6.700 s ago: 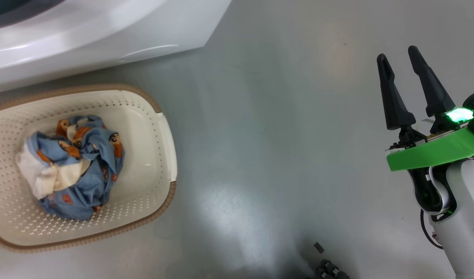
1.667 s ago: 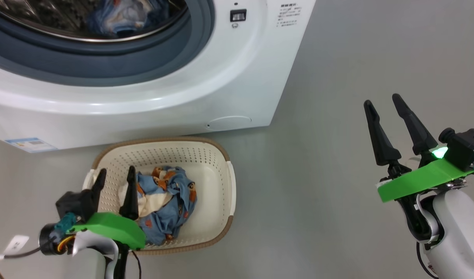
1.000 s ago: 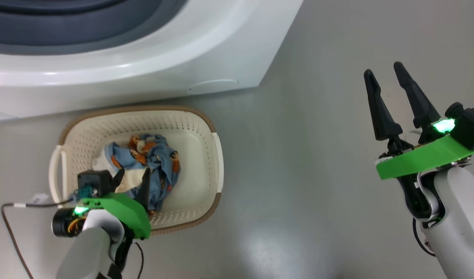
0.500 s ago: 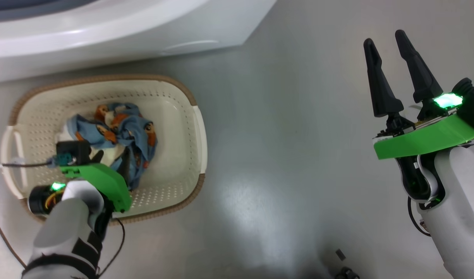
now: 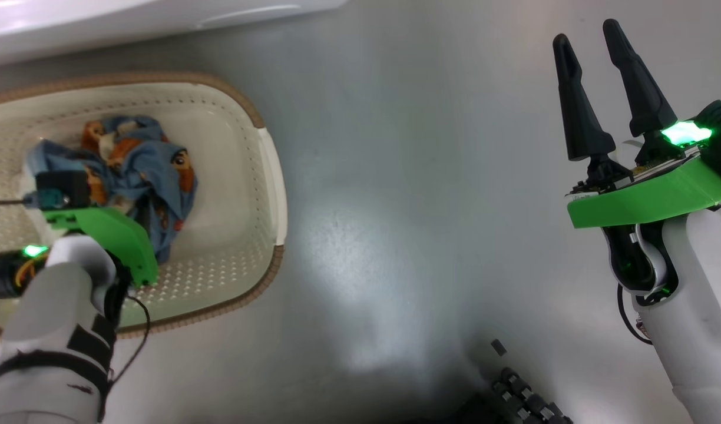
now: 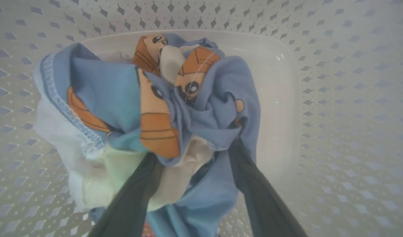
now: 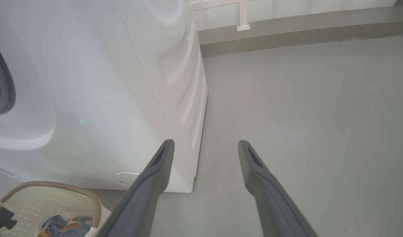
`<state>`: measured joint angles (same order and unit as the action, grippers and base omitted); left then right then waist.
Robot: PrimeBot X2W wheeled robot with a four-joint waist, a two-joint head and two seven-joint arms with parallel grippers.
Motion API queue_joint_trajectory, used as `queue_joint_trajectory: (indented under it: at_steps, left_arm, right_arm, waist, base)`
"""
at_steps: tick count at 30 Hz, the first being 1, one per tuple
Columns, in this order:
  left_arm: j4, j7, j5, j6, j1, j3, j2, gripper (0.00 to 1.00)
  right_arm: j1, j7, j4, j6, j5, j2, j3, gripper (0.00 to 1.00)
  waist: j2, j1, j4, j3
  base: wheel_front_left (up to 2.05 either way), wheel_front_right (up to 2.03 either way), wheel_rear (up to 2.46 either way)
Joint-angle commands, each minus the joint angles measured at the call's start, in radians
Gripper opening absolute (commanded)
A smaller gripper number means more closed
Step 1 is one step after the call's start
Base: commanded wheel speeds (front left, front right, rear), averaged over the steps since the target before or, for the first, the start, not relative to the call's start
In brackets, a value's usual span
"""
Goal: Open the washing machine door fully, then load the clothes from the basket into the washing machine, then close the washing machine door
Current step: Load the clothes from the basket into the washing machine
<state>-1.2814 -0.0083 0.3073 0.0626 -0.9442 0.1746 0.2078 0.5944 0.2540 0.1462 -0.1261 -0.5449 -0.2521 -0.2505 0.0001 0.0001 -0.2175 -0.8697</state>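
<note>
The cream basket (image 5: 272, 176) with the brown rim stands on the floor before the white washing machine (image 5: 131, 17). In it lie the clothes (image 5: 142, 171), bunched blue fabric with orange faces and a cream piece. My left arm's green wrist mount (image 5: 101, 235) hangs over them. In the left wrist view my left gripper (image 6: 191, 154) is open, its fingers (image 6: 254, 191) spread wide and sunk into the clothes (image 6: 201, 108), tips hidden in the folds. My right gripper (image 5: 584, 35) is open and holds nothing above bare floor. The washing machine door is out of view.
Grey floor (image 5: 396, 176) stretches between the basket and my right arm. The right wrist view has the machine's side (image 7: 106, 98), the basket corner (image 7: 56, 187) and a wall skirting (image 7: 287, 36) behind. A dark ribbed part (image 5: 525, 400) sits at the bottom edge.
The head camera has tilted down, so the machine has slid up almost out of the picture. My left gripper has gone lower into the basket, its fingers now pushed into the clothes. The right gripper stays open.
</note>
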Motion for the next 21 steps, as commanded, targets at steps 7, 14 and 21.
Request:
queue_joint_trajectory:
  at_steps: [7, 14, 21]
  left_arm:
    - [-0.004, 0.029, 0.002, -0.096, -0.04, -0.018, 0.069, 1.0]
    - [-0.007, 0.065, 0.007, -0.13, -0.055, -0.016, 0.102, 1.0]
    - [-0.008, 0.1, 0.012, -0.132, -0.052, -0.006, 0.089, 1.0]
  right_arm:
    - [-0.014, 0.008, -0.034, -0.005, 0.009, -0.004, -0.006, 1.0]
    - [-0.011, 0.008, -0.036, -0.005, 0.009, 0.004, -0.009, 1.0]
    - [-0.015, 0.008, -0.032, -0.005, 0.01, 0.005, -0.005, 1.0]
  waist:
    - [-0.0001, -0.0001, -0.036, -0.063]
    - [-0.0001, -0.0001, -0.058, -0.085]
    - [-0.0001, -0.0001, -0.063, -0.082]
  base:
    - [0.0, 0.0, 0.0]
    - [0.0, 0.0, 0.0]
    - [0.0, 0.0, 0.0]
